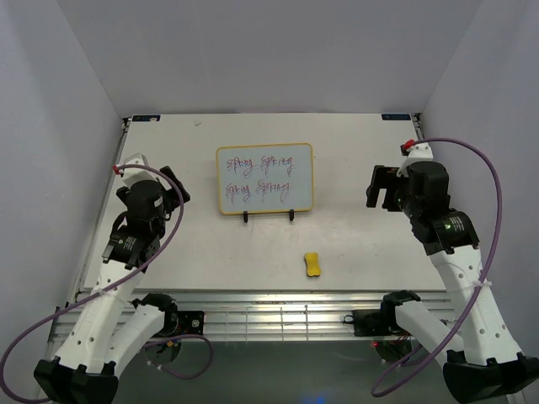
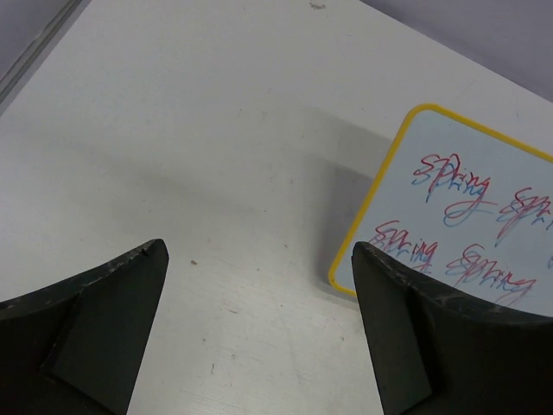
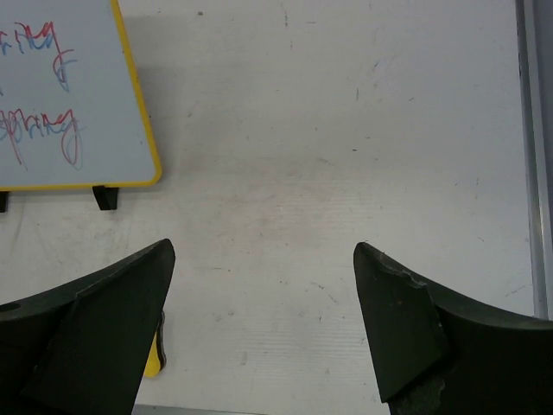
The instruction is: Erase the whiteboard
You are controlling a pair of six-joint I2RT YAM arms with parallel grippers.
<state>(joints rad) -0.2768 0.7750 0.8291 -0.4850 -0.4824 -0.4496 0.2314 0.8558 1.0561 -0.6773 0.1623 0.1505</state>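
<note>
The whiteboard (image 1: 264, 178), white with a thin yellow frame, leans on a black wire stand (image 1: 269, 215) at the table's middle back. It bears purple-red handwriting in two lines. It also shows in the left wrist view (image 2: 467, 207) and the right wrist view (image 3: 60, 95). A small yellow eraser block (image 1: 312, 264) lies in front of the board, and its edge shows in the right wrist view (image 3: 157, 354). My left gripper (image 1: 175, 190) is open and empty, left of the board. My right gripper (image 1: 381, 188) is open and empty, right of the board.
The white table (image 1: 354, 244) ends in a metal rail (image 1: 278, 316) at the near edge. Grey walls enclose the left, back and right sides. Purple cables loop from both arms.
</note>
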